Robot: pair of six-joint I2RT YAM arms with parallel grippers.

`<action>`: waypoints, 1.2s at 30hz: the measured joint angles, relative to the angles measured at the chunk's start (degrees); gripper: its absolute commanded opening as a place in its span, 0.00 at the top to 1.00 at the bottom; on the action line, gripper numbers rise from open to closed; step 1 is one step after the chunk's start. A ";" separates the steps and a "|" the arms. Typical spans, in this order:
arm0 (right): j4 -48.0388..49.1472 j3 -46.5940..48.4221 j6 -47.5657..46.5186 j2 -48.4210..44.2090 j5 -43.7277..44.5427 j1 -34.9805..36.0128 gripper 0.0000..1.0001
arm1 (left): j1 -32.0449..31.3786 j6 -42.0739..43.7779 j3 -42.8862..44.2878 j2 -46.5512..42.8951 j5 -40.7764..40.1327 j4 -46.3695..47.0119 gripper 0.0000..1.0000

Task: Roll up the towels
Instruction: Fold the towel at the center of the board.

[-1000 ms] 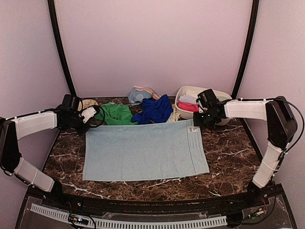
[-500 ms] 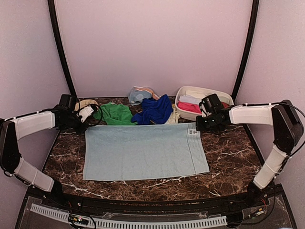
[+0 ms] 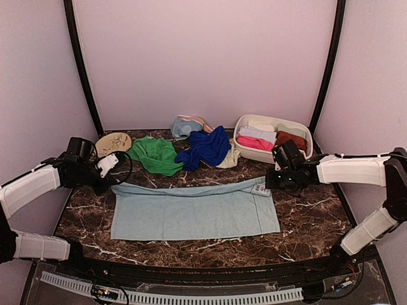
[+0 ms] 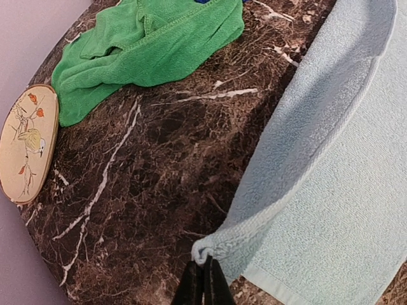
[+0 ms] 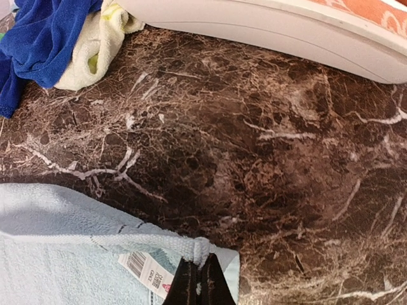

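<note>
A light blue towel [image 3: 194, 213] lies spread on the marble table, its far edge lifted and folded toward the near side. My left gripper [image 3: 113, 182] is shut on its far left corner [image 4: 213, 248]. My right gripper [image 3: 268, 182] is shut on its far right corner [image 5: 203, 249], beside a white label [image 5: 145, 272]. Behind lie a green towel [image 3: 154, 154], a royal blue towel [image 3: 205, 147] and a pale yellow-green towel [image 3: 230, 155]. A light blue-grey towel [image 3: 184, 126] is at the back wall. Rolled pink [image 3: 251, 143], white [image 3: 259, 133] and rust towels [image 3: 290, 138] sit in the basin.
A white oval basin [image 3: 240, 136] stands at the back right, its wall close to my right gripper [image 5: 267, 28]. A tan round patterned disc [image 3: 113, 143] lies at the back left [image 4: 25, 143]. Dark marble table [image 3: 311, 210] shows on both sides of the towel.
Both grippers have drawn back toward the near side, each with a far corner of the light blue towel. The far edge now folds over and the towel looks narrower.
</note>
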 measured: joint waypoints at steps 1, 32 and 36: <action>-0.31 -0.72 0.76 -1.07 0.46 0.39 1.00 | -0.02 0.22 -0.52 -1.07 0.37 -0.59 1.00; 0.94 -10.58 21.92 2.14 8.87 11.91 1.00 | -13.29 5.20 -12.41 6.88 -15.41 6.10 1.00; 1.46 -9.01 21.88 3.87 9.29 11.89 1.00 | -13.42 6.08 -10.78 12.24 -20.39 12.70 1.00</action>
